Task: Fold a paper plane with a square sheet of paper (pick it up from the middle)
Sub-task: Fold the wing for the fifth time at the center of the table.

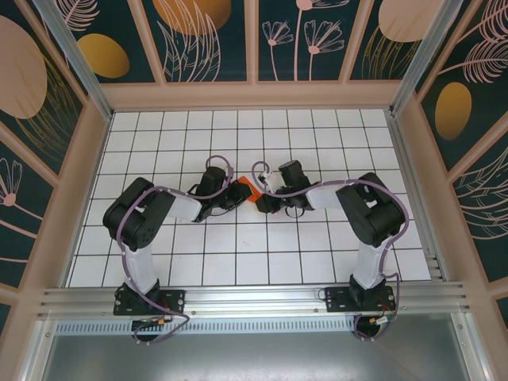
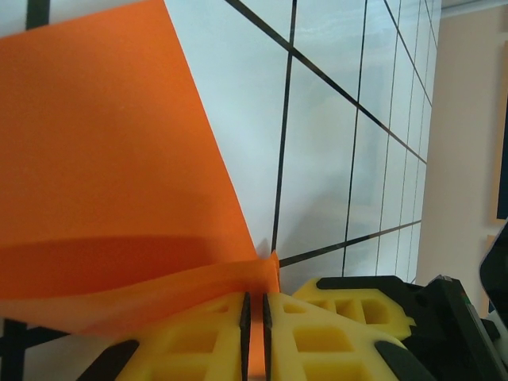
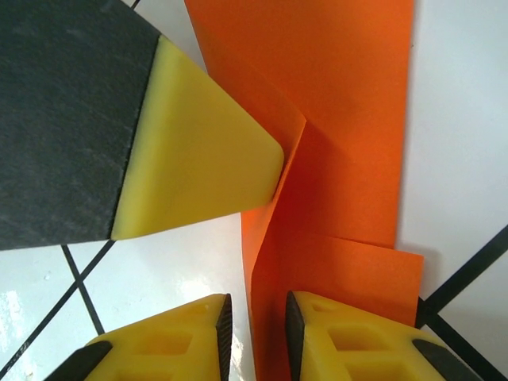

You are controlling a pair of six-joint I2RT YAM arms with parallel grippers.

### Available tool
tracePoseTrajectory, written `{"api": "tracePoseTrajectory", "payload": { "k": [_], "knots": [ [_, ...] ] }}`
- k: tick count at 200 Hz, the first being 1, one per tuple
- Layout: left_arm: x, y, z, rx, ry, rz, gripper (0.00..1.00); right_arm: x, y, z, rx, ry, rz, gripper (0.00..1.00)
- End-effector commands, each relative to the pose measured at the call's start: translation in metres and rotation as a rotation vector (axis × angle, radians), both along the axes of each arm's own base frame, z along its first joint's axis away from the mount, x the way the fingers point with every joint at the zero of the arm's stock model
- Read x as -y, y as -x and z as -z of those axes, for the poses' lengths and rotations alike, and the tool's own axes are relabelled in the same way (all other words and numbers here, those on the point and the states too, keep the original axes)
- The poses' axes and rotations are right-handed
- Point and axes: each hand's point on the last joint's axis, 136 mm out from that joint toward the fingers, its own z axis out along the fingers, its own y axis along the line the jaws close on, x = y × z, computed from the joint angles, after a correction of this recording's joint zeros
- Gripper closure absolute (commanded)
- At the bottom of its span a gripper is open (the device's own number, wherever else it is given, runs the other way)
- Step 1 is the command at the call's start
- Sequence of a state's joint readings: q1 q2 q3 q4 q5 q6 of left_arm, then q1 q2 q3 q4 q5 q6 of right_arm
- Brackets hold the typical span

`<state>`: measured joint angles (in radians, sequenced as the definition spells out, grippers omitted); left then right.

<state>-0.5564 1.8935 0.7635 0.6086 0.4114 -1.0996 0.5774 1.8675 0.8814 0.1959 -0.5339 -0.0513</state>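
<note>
The biggest thing here is the white table point(image 1: 159, 262) with black lines that make squares. Tall walls point(image 1: 206, 32) painted with leaves and flowers stand around it.

Next come the two black robot arms. The left arm point(image 1: 143, 214) and the right arm point(image 1: 369, 210) both bend in toward the middle of the table, and their tips almost meet there.

Between the tips is the square sheet of paper point(image 1: 248, 189). It is bright orange and it has been folded, so from above it looks like a small pointy bit. In the left wrist view the paper point(image 2: 103, 159) rises up like a big orange flap over the tiles, and its near edge curls down to the claw. In the right wrist view the paper point(image 3: 349, 119) shows a slanted fold and a layer on top of another layer.

The left claw point(image 1: 236, 193) is pinched tight on the paper's edge. Its yellow pads point(image 2: 255, 298) nearly touch, with just a thin orange strip between them.

The right claw point(image 1: 260, 200) is narrow but not squeezed. A standing edge of the paper sits between its yellow pads point(image 3: 255, 305). A little white shows beside the paper on one side.

One yellow fingertip point(image 3: 206, 151) of the left claw presses against the paper at the fold.
</note>
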Motion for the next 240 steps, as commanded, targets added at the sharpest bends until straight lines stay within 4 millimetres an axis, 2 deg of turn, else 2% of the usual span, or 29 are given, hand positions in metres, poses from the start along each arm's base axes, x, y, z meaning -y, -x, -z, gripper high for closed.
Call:
{"api": "tracePoseTrajectory", "payload": {
  "k": [1, 49, 81, 108, 136, 146, 150, 154, 158, 167, 224, 234, 236, 240],
  "knots": [
    [0.006, -0.003, -0.016, 0.024, 0.02, 0.018, 0.83, 0.004, -0.004, 0.008, 0.054, 0.057, 0.022, 0.7],
    [0.007, -0.005, -0.016, 0.018, 0.018, 0.018, 0.84, 0.007, -0.007, 0.014, 0.104, 0.111, 0.034, 0.74],
    [0.007, -0.006, -0.022, 0.028, 0.019, 0.018, 0.83, 0.004, -0.006, 0.009, 0.107, 0.1, 0.032, 0.89],
    [0.002, -0.006, -0.035, 0.063, 0.015, 0.012, 0.81, -0.003, -0.005, -0.013, 0.057, -0.007, 0.028, 1.0],
    [-0.009, -0.004, -0.05, 0.13, -0.003, -0.008, 0.77, -0.006, -0.002, -0.037, -0.046, -0.139, 0.027, 1.0],
    [-0.013, -0.001, -0.049, 0.138, -0.015, -0.013, 0.75, -0.009, 0.001, -0.041, -0.084, -0.168, 0.027, 1.0],
    [-0.014, 0.0, -0.059, 0.165, -0.002, -0.014, 0.74, -0.011, 0.004, -0.043, -0.099, -0.182, 0.021, 1.0],
    [-0.015, 0.001, -0.061, 0.172, 0.002, -0.014, 0.74, -0.012, 0.006, -0.045, -0.115, -0.196, 0.013, 1.0],
    [-0.015, 0.002, -0.062, 0.179, 0.008, -0.013, 0.73, -0.005, -0.001, -0.047, -0.126, -0.21, 0.039, 1.0],
    [-0.016, 0.005, -0.064, 0.189, 0.017, -0.009, 0.72, -0.004, 0.0, -0.049, -0.155, -0.234, 0.042, 1.0],
    [-0.012, 0.017, -0.052, 0.174, 0.074, 0.02, 0.71, -0.006, 0.005, -0.045, -0.336, -0.318, 0.07, 1.0],
    [-0.01, 0.018, -0.055, 0.179, 0.091, 0.027, 0.72, -0.006, 0.005, -0.043, -0.365, -0.329, 0.076, 1.0],
    [-0.01, 0.018, -0.047, 0.163, 0.083, 0.028, 0.72, -0.006, 0.006, -0.042, -0.372, -0.331, 0.077, 1.0],
    [-0.01, 0.019, -0.043, 0.154, 0.081, 0.031, 0.72, -0.006, 0.005, -0.041, -0.382, -0.332, 0.082, 1.0]
  ]
}}
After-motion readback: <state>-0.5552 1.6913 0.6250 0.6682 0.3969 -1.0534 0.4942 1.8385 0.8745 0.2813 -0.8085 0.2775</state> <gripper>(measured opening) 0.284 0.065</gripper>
